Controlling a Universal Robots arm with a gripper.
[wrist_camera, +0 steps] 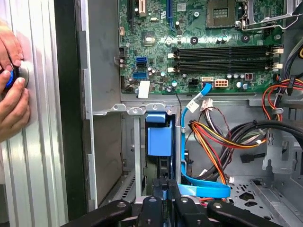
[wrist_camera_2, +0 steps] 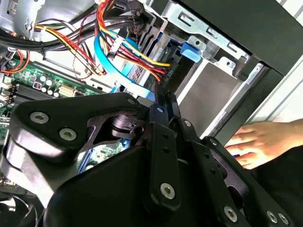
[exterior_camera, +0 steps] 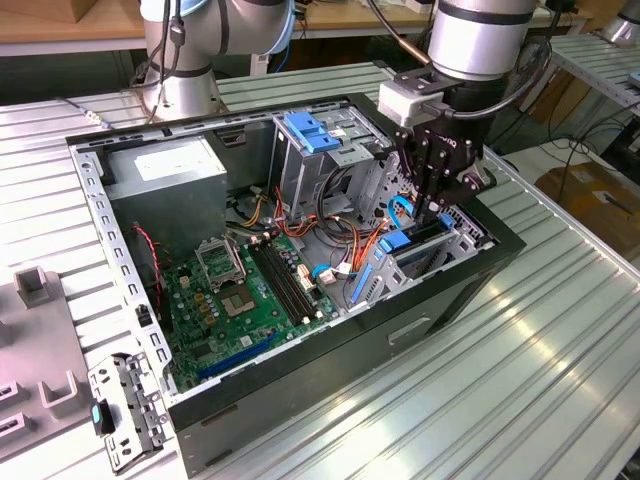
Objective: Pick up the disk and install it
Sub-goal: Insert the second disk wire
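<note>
While the open computer case [exterior_camera: 330,380] lies on its side on the ribbed metal table [exterior_camera: 520,380], the arm [exterior_camera: 480,40] reaches down into the corner of the case at the exterior view's right; the black gripper [exterior_camera: 432,205] hangs inside the metal drive cage [exterior_camera: 440,250] there, close to the case's black wall [exterior_camera: 480,280]; room is tight on that side, with the cage's sheet-metal rim just beside the fingers and a bundle of orange, yellow and red wires [exterior_camera: 345,235] plus a flat blue cable [wrist_camera: 201,189] crowding the inner side; toward the exterior view's left the green board [exterior_camera: 250,290] lies open and unobstructed, with the grey power box [exterior_camera: 165,175] in the far corner and a second cage with a blue latch [exterior_camera: 310,130] standing between.

In the first wrist view the fingers [wrist_camera: 150,208] stand close together, narrow, pinched on a thin dark edge with a blue strip; this is the disk [wrist_camera: 159,142], seen end-on with its blue plastic carrier standing upright in the slot of the cage, between the rails, partly down; in the second wrist view the blue carrier tab [wrist_camera_2: 189,51] sits at the cage mouth against the silver bracket.

A person's hands [wrist_camera: 12,80] rest on the table outside the case wall, one pressing a round blue button [wrist_camera: 10,78]; well apart from the gripper.
</note>
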